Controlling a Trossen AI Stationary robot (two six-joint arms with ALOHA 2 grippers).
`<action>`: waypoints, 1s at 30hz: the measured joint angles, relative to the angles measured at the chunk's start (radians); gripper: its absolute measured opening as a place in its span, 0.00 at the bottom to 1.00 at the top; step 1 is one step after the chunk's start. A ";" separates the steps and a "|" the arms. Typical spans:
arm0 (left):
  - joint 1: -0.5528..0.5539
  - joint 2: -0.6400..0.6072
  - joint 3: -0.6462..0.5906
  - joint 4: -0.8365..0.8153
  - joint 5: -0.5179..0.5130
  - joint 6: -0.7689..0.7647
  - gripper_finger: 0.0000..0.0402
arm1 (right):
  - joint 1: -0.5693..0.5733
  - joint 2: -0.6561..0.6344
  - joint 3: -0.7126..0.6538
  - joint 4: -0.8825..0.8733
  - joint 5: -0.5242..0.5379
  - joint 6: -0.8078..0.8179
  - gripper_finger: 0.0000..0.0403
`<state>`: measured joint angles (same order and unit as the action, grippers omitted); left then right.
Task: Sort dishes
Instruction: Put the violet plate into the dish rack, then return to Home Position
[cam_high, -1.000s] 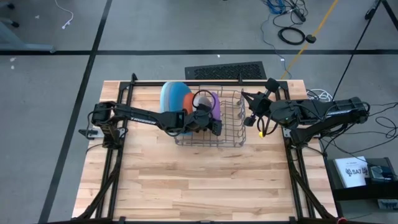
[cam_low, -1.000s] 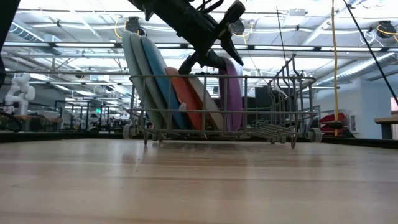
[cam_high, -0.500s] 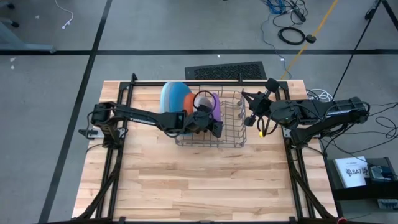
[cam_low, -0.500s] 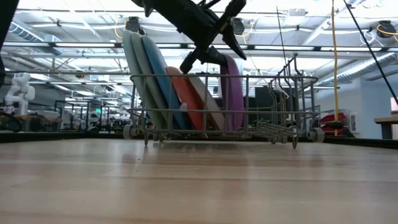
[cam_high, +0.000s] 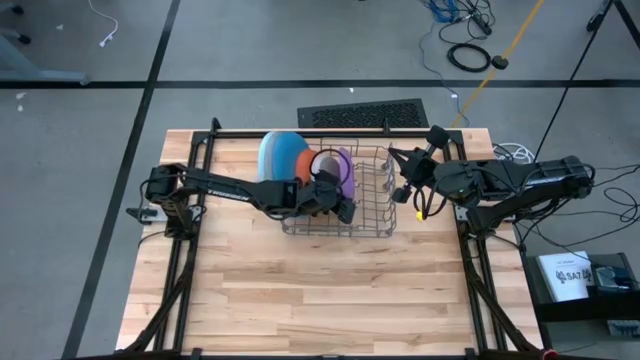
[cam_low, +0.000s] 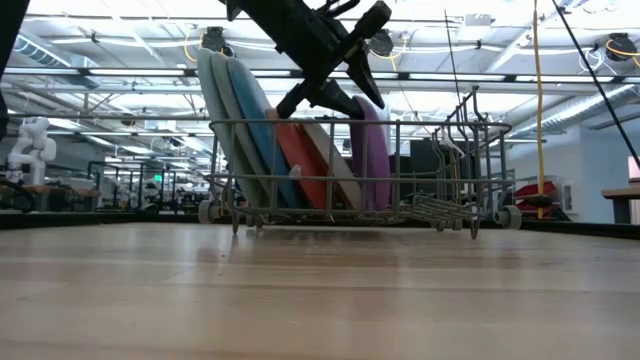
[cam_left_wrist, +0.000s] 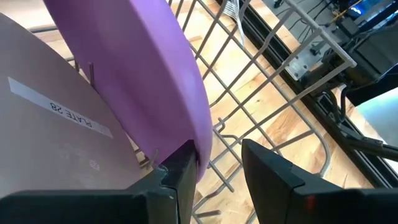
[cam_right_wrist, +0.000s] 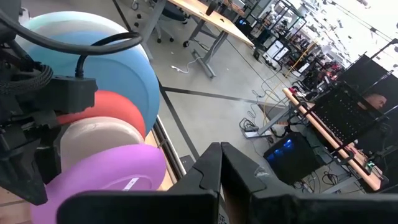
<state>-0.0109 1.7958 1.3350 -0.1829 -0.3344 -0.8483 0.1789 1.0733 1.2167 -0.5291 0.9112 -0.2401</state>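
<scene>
two grippers were in your view. your left gripper (cam_left_wrist: 214, 168) hung over the dish rack (cam_high: 365, 205) near the table's (cam_high: 300, 300) far edge, jaws spread, the purple plate's (cam_left_wrist: 143, 68) rim between them. beside it stood the off-white plate (cam_low: 335, 165), orange plate (cam_low: 300, 155) and blue plates (cam_low: 235, 110). your right gripper (cam_right_wrist: 221, 163) waited past the rack's right end, jaws pressed together.

— Any legible markings?
— One. A white sticker (cam_left_wrist: 79, 116) on the off-white plate (cam_left_wrist: 56, 155) reads "PLATE 28", seen inverted.
— Anything else?
— The left arm (cam_high: 225, 187) carries white lettering, too small to read.
</scene>
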 joint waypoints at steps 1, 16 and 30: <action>0.000 0.000 0.000 0.000 0.000 0.000 0.32 | 0.000 0.000 0.000 0.000 0.000 0.000 0.00; -0.034 -0.116 0.001 -0.043 -0.071 0.046 0.32 | 0.000 0.000 0.000 0.000 0.000 0.004 0.00; -0.140 -0.340 0.001 -0.071 -0.277 0.273 0.32 | 0.000 0.000 0.000 -0.034 -0.001 0.049 0.00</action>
<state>-0.1513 1.4553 1.3357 -0.2535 -0.6119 -0.5752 0.1788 1.0737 1.2167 -0.5629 0.9101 -0.1913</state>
